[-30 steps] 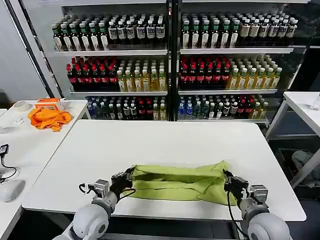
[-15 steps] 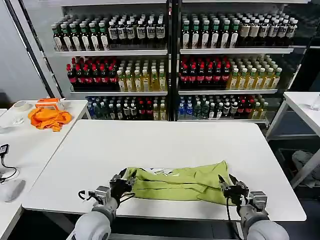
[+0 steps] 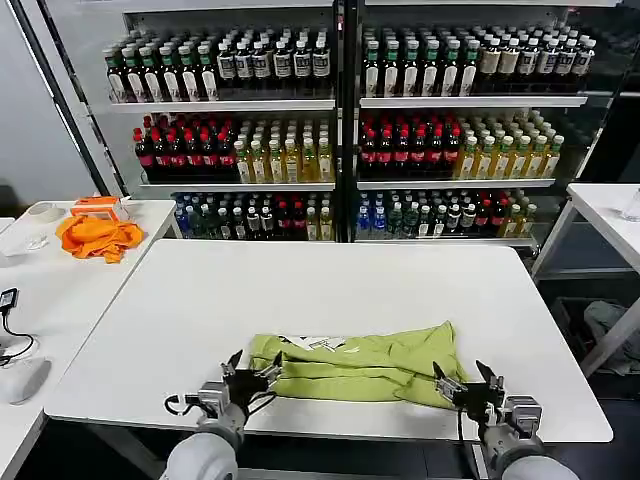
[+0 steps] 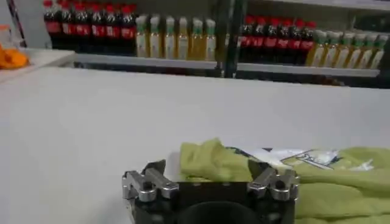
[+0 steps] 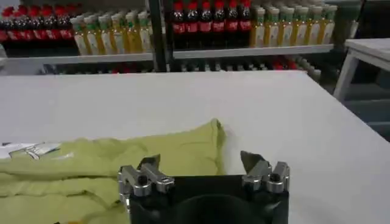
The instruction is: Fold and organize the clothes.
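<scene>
The clothes are one lime T-shirt lying folded into a long band across the near part of the white table. Its white printed design faces up near the left end. My left gripper stands open just off the shirt's left end, holding nothing. At the right end my right gripper is open too, empty. In the left wrist view the shirt lies just beyond the open left gripper. In the right wrist view the shirt's corner lies before the open right gripper.
An orange cloth lies on a side table at the left, with a mouse nearer me. Shelves of bottles fill the back. Another white table stands at the right. The far half of the main table is bare.
Both grippers have let go of the shirt's ends, opened, and drawn back toward the near edge. The shirt has settled flat, slightly nearer me.
</scene>
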{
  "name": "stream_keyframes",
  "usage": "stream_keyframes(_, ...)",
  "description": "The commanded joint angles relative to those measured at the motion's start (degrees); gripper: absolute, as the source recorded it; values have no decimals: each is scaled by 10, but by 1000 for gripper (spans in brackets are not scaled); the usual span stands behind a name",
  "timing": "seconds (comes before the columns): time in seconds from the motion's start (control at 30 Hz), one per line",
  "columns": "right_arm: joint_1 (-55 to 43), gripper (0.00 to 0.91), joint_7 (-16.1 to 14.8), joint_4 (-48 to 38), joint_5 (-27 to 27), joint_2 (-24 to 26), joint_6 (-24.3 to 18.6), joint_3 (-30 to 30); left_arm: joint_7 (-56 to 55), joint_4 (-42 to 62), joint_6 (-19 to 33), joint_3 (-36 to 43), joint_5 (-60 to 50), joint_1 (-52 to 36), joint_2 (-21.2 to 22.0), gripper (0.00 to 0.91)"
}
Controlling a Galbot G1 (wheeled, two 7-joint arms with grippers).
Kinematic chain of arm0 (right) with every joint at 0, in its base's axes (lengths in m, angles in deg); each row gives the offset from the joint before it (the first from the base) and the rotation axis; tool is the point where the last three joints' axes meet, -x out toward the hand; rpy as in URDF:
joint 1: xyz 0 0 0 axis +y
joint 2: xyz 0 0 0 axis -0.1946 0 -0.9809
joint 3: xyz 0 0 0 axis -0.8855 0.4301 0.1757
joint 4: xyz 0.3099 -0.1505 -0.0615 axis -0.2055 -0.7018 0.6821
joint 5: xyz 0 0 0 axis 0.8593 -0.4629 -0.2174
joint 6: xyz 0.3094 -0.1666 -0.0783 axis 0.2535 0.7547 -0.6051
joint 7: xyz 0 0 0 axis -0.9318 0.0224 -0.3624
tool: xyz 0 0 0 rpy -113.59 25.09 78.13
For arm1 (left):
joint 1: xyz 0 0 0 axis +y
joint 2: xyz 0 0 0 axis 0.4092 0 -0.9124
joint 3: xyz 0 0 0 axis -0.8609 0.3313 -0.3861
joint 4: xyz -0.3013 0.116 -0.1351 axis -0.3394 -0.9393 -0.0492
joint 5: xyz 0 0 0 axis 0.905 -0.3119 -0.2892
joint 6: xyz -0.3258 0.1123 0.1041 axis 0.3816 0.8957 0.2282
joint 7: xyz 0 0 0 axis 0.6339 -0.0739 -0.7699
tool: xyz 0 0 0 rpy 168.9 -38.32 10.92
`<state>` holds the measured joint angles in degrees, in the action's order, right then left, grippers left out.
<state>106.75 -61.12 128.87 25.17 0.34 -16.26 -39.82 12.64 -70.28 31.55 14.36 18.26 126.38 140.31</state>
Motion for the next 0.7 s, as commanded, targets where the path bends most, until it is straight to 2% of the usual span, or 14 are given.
stream_keyframes(0.03,14,907,0,5,-2,-2,-1,-6,-11,27,10,0,0,2,35,20)
stream_keyframes(0.4,23,907,2,11,-3,-8,-5,-5,-5,25,26,-9,12,13,51,20)
stream_keyframes(0.7,26,907,3,14,-2,-9,-7,-8,10,9,45,-57,110,18,54,20)
